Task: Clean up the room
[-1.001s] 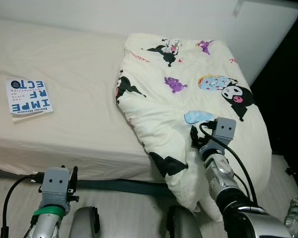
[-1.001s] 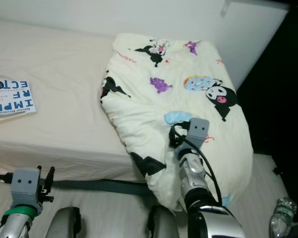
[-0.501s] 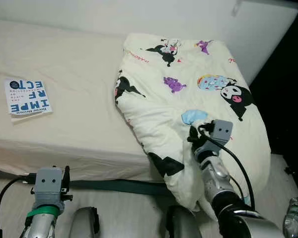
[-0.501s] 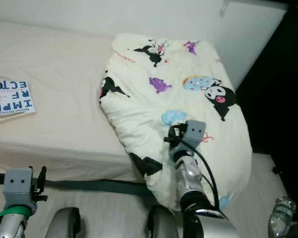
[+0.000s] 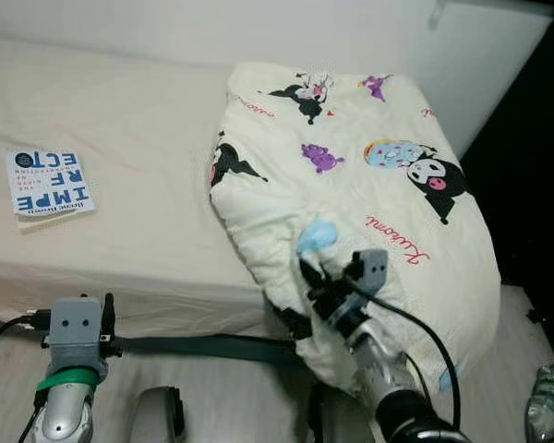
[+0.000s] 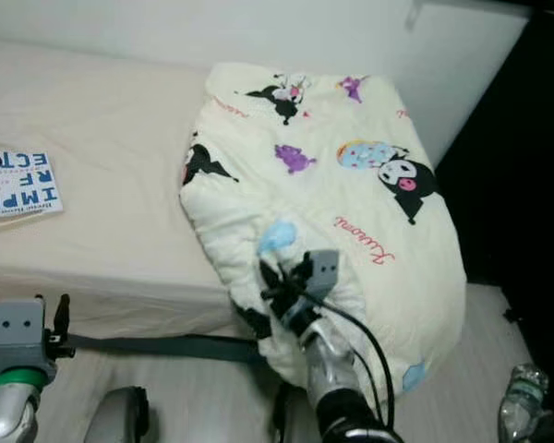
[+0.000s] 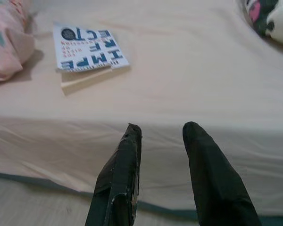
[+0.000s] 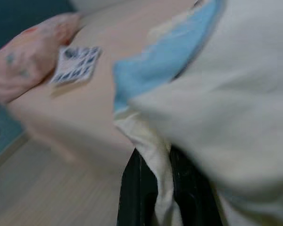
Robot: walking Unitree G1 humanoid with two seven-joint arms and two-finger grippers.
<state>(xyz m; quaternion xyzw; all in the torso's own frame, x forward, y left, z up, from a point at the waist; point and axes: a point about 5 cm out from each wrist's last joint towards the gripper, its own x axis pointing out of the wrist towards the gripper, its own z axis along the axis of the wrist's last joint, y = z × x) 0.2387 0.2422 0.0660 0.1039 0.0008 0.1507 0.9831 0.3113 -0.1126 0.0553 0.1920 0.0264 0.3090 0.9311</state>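
Cream cartoon-print comforter (image 5: 351, 194) is bunched on the right end of the bed (image 5: 138, 157), its lower part hanging over the mattress edge toward the floor (image 5: 222, 397). Print: black-and-white characters, purple figures, a light blue patch, red script. Right gripper (image 5: 316, 281) sits at the comforter's lower left edge with its black fingers (image 8: 134, 193) pinched on a fold of the cream fabric; the right wrist view is blurred, fingertips partly buried in cloth, so exactly how much fabric is caught is hard to tell. The comforter's underside and the bed corner under it are hidden. Left gripper (image 7: 162, 141) hangs low in front of the bed's side, just off the mattress edge, fingers parted and holding nothing; its arm is cut off by the frame bottom in the head views. Book (image 5: 51, 181) with a white and blue cover lies flat on the left part of the bed, well apart from the comforter, title letters upside down from the robot's side. Pink pillow (image 7: 7, 40) lies just beside the book, cut off at the frame edge. Plastic bottle (image 5: 552, 397) stands on the floor at far right, partly cropped. Dark strip (image 5: 212, 346) runs along the bed base.
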